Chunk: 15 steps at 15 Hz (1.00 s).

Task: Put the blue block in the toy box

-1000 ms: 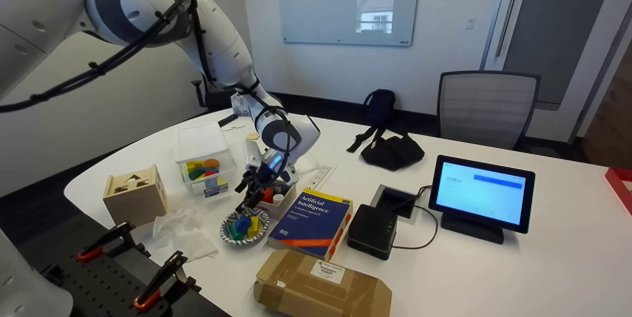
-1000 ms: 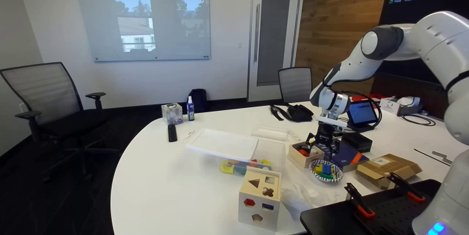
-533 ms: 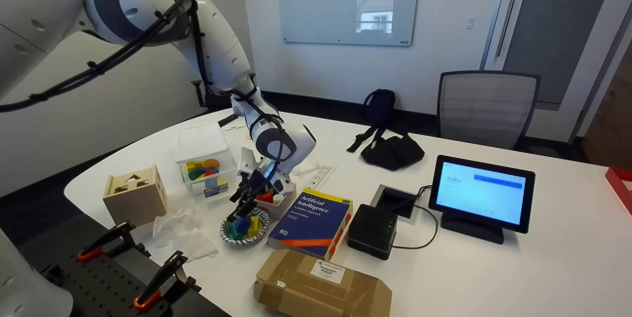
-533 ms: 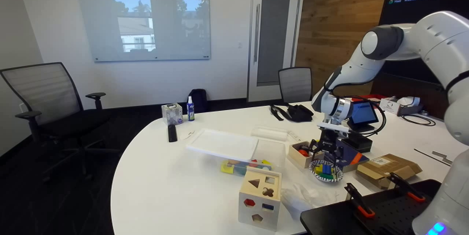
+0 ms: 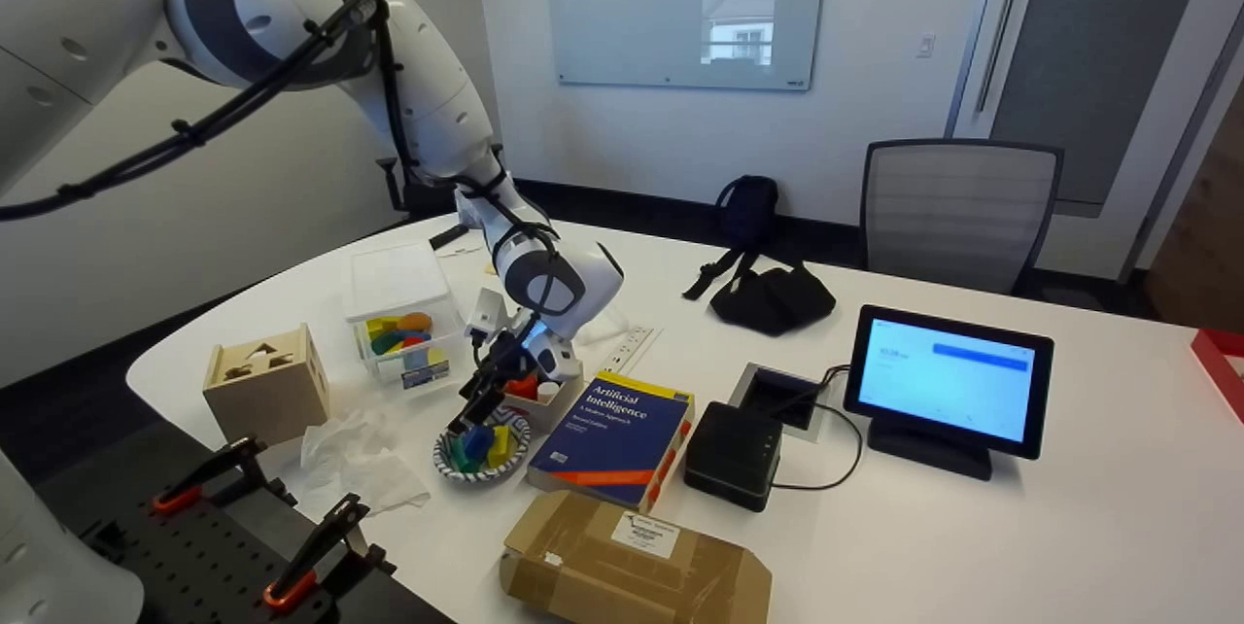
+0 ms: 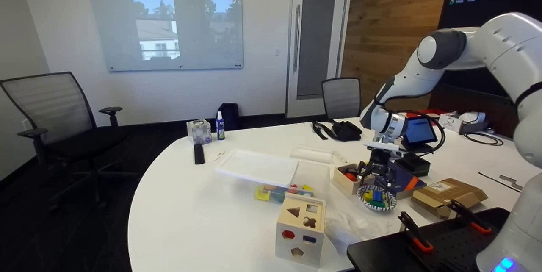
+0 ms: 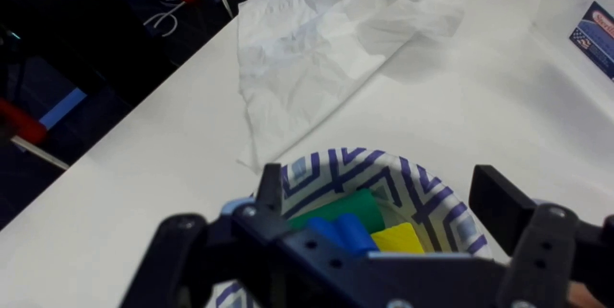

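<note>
The small blue block [image 5: 477,441] lies on top of green and yellow blocks in a patterned bowl [image 5: 526,425]. It also shows in an exterior view [image 6: 377,196] and in the wrist view [image 7: 355,235], where the gripper's body hides its near part. My gripper [image 7: 381,190] is open and empty, with its fingers apart on either side of the bowl's far part. In both exterior views the gripper [image 6: 376,181] hangs just above the bowl. The toy box [image 5: 267,391], a light-wood cube with shaped holes, stands apart from the bowl; it also shows in an exterior view [image 6: 300,234].
A small open wooden box [image 6: 347,181] with red pieces stands against the bowl's side, under the wrist. A thick blue book [image 5: 622,434] lies beside the bowl. A clear plastic tub [image 5: 408,342], a crumpled white bag [image 5: 360,464] and a cardboard package [image 5: 632,566] are close by.
My gripper has moved down and over the bowl, with a slight turn of the wrist in the last half second. The blocks and the toy box have not moved.
</note>
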{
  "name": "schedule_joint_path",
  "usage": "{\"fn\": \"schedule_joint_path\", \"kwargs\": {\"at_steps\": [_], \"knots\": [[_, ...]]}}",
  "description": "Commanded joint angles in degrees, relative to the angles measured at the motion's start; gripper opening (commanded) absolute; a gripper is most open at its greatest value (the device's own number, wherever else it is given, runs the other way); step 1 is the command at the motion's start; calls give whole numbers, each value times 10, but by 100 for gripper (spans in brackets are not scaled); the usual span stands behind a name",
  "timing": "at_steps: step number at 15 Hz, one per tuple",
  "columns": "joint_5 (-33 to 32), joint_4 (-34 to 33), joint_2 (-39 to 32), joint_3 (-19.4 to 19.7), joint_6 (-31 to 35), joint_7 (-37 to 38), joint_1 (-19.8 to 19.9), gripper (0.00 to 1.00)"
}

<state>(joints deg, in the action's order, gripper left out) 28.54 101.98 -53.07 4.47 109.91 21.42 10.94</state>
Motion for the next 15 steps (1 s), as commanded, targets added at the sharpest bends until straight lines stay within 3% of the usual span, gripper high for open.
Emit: {"fn": "schedule_joint_path", "kwargs": {"at_steps": [1,15], "knots": [[3,7,7,14,9,32,-14,100],[-22,16,-8,20,84,16,-22,100]]}}
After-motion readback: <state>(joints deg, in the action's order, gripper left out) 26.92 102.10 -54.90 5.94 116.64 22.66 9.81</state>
